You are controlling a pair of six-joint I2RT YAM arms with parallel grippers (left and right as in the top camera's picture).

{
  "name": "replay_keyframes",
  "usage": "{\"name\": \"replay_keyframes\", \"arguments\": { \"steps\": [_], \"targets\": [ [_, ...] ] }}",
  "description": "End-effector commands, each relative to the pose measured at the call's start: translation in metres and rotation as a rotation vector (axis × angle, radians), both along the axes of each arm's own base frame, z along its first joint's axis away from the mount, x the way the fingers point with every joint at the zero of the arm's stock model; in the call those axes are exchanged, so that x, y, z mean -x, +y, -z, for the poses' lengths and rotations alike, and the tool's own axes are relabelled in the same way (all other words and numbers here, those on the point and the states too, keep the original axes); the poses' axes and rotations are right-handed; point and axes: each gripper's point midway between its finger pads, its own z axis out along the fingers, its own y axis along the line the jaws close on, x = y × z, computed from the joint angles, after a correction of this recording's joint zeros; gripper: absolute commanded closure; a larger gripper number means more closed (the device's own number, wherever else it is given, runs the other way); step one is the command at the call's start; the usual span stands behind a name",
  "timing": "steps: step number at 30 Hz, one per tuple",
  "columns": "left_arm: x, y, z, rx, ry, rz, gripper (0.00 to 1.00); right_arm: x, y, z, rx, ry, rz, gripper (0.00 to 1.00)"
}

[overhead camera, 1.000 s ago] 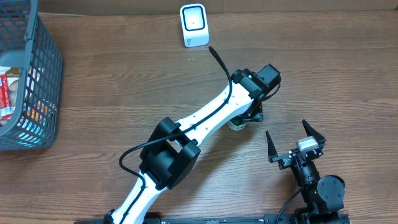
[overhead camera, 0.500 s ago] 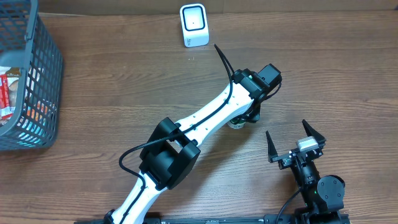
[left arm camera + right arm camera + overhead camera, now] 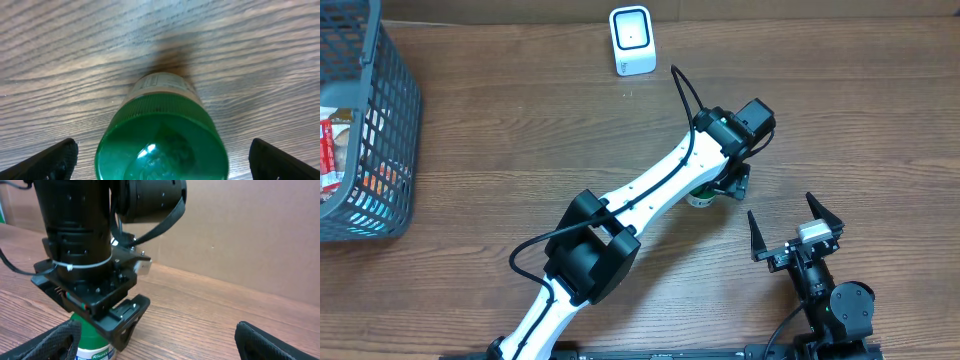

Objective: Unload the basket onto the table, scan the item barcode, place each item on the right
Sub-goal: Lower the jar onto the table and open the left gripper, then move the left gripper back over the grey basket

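Standing upright between the released left gripper's spread jaws, the bottle is not gripped; the right gripper is held open, empty.

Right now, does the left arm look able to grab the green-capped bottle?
Probably yes: the left claw hangs open right over the green-capped bottle, a finger on either side of its cap, with nothing between them.

The bottle had a glossy green cap and white label; the table was brown woodgrain; upper left, the basket was grey-blue lattice.
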Motion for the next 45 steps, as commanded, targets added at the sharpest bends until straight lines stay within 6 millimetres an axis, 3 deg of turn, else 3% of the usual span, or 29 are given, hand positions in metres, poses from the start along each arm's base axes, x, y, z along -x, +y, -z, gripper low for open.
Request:
{"name": "replay_keyframes", "arguments": {
  "steps": [1,7,15,26,33,37,41,45],
  "targets": [
    [-0.017,0.009,-0.034,0.006,-0.081,-0.017,0.00,0.000,0.000,0.002,0.000,-0.002,0.002,0.00],
    [-0.036,0.039,-0.070,-0.024,-0.144,-0.077,0.00,0.000,0.000,0.002,0.000,-0.002,0.001,0.00],
    [-0.076,0.106,-0.121,-0.069,-0.242,-0.218,0.00,0.000,0.000,0.002,0.000,-0.002,0.002,0.00],
    [-0.117,0.158,-0.181,0.002,-0.372,-0.308,0.00,0.000,0.000,0.002,0.000,-0.002,0.002,0.00],
    [-0.129,0.182,-0.185,-0.006,-0.390,-0.351,0.00,0.000,0.000,0.002,0.000,-0.002,0.002,0.00],
    [-0.140,0.206,-0.187,-0.010,-0.402,-0.404,0.00,0.000,0.000,0.002,0.000,-0.002,0.002,0.00],
    [-0.152,0.250,-0.211,-0.016,-0.467,-0.442,0.00,0.000,0.000,0.002,0.000,-0.002,0.002,0.00],
    [-0.150,0.329,-0.282,0.029,-0.641,-0.610,0.00,0.000,0.000,0.002,0.000,-0.002,0.001,0.00]
  ]
}}
